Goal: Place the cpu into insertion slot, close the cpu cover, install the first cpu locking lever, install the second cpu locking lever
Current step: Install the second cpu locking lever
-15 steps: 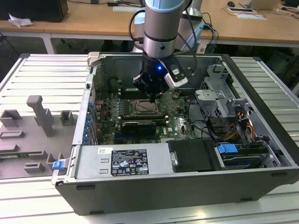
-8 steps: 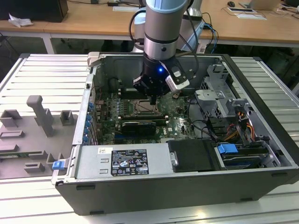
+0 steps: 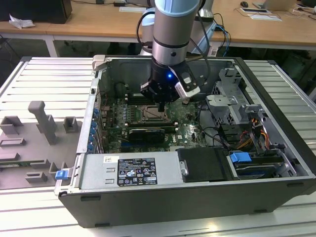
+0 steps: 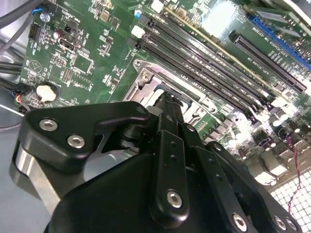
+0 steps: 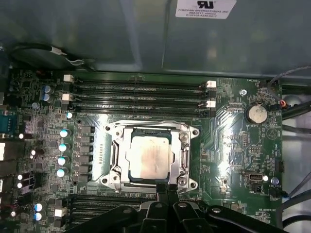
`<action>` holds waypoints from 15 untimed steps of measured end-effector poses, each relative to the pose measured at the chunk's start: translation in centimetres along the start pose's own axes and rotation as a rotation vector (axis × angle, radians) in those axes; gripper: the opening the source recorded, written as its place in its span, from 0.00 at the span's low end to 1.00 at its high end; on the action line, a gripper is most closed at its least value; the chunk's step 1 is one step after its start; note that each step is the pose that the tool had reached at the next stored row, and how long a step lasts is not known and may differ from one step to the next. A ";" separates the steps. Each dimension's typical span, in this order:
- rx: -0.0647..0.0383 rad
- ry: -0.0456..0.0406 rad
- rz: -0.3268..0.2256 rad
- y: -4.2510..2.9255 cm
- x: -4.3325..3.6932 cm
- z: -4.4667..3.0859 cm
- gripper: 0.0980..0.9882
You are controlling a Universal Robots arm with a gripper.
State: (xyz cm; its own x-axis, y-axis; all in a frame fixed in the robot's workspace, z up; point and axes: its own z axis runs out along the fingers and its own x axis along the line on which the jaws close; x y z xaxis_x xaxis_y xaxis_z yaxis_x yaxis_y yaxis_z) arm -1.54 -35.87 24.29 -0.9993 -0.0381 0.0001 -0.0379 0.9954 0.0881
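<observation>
The open computer case [image 3: 276,118] is seen lying on a ribbed table [image 3: 44,79]. The chip [image 5: 149,155] is seated in the socket [image 5: 122,137], framed by the closed metal cover [image 5: 115,154]. The gripper [image 5: 165,187] is held at the cover's edge, jaws together, nothing held.

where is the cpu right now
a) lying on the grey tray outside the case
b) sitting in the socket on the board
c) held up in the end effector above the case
b: in the first wrist view the cpu lies flat in the socket, framed by the metal cover, with the end effector just at its edge.
</observation>
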 end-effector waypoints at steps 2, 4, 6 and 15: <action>-0.002 -0.0002 0.000 -0.33 0.01 -0.02 0.01; -0.003 -0.0001 0.000 -0.83 0.03 -0.06 0.01; -0.003 -0.0001 0.000 -1.19 0.05 -0.10 0.01; -0.011 -0.0005 0.000 -1.93 1.10 -0.11 0.01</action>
State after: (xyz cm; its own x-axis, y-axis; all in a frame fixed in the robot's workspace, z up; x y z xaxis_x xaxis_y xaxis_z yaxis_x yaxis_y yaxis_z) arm -2.57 -37.84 24.23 -0.9993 -0.0381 -0.0004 -0.0379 0.9943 0.0993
